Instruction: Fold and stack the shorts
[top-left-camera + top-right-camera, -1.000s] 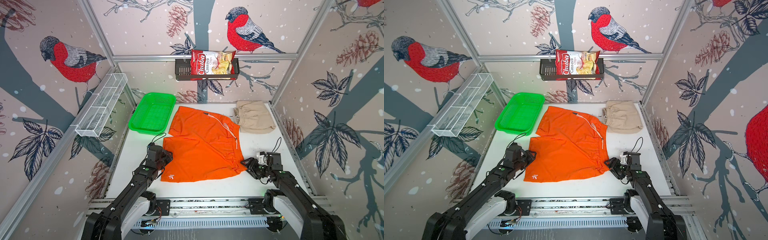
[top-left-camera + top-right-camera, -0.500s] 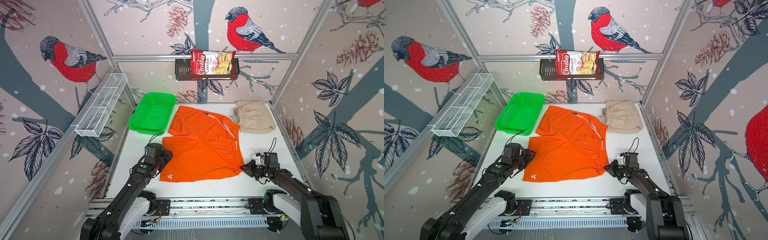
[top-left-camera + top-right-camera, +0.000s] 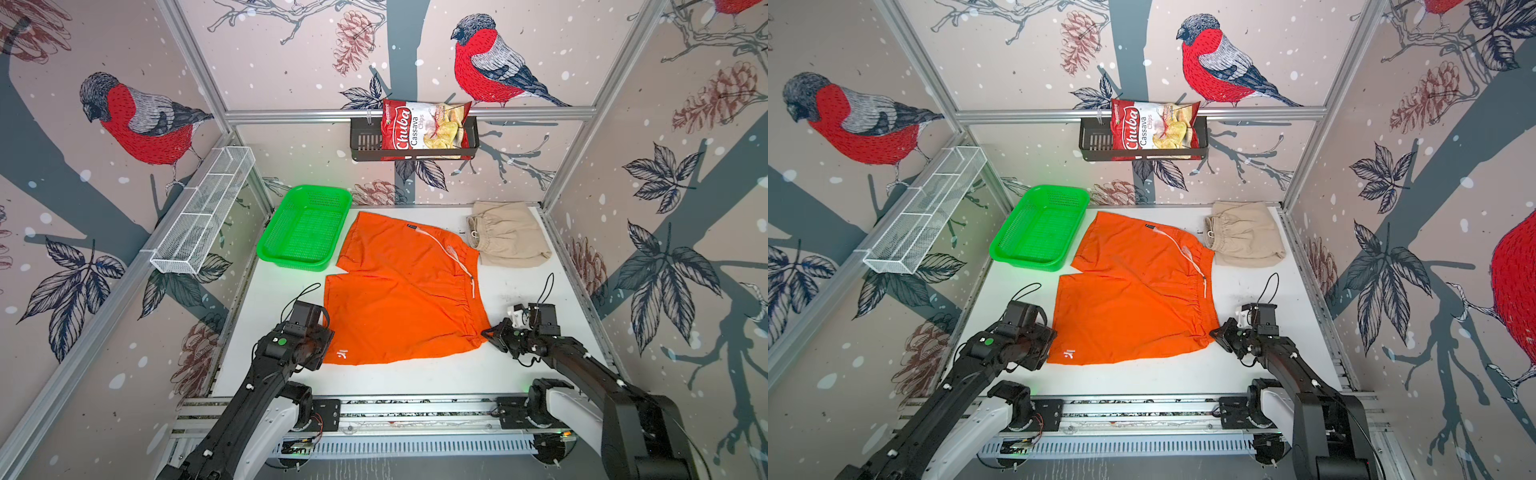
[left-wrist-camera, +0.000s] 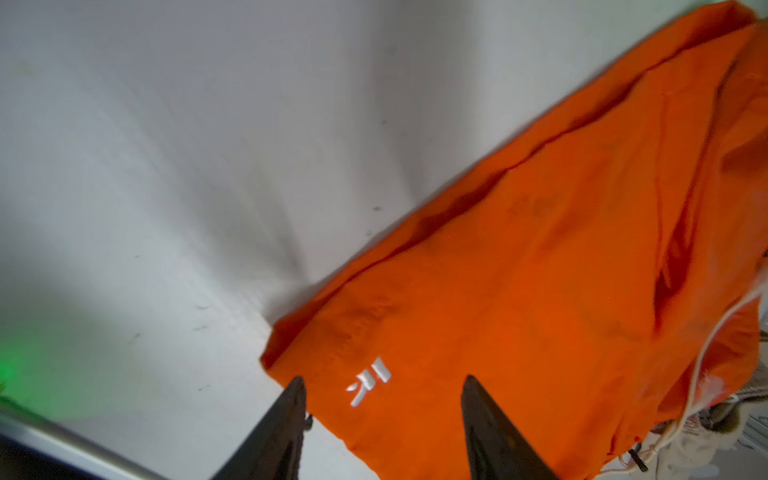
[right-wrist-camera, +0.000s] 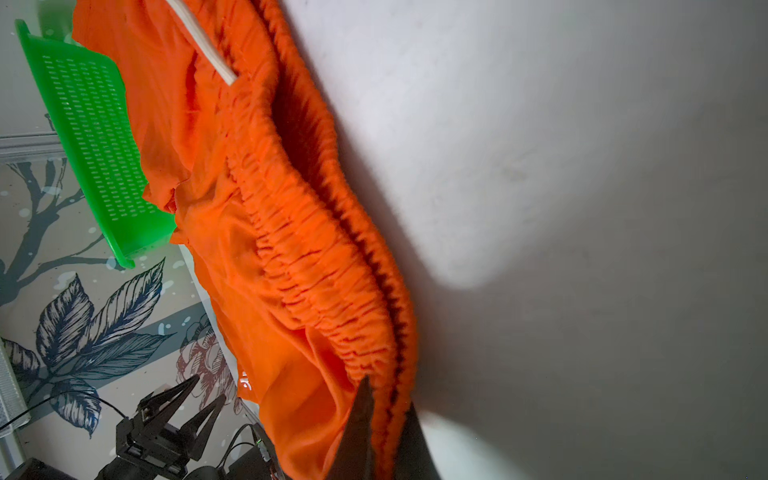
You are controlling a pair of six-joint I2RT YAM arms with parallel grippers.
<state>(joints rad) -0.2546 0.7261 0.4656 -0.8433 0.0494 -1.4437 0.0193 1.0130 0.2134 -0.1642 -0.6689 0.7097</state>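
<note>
Orange shorts (image 3: 399, 299): lying flat on the surface (image 3: 415, 378); beige shorts (image 3: 509, 241) sitting at the far right corner.
Right claw (image 5: 388, 392): clamping tight on the waistband corner.
Left claw (image 4: 383, 379): gaping over the hem corner, gripping nothing.
Advice: catching both layers before lifting together.

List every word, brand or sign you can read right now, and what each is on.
"Chuba": brand on the red chip bag in the black wall rack.
"Cassava Chips": same bag, beside the brand.
White logo mark, no letters: near the hem of the orange shorts.
Small dark tag at their waistband: too small to read.
</note>
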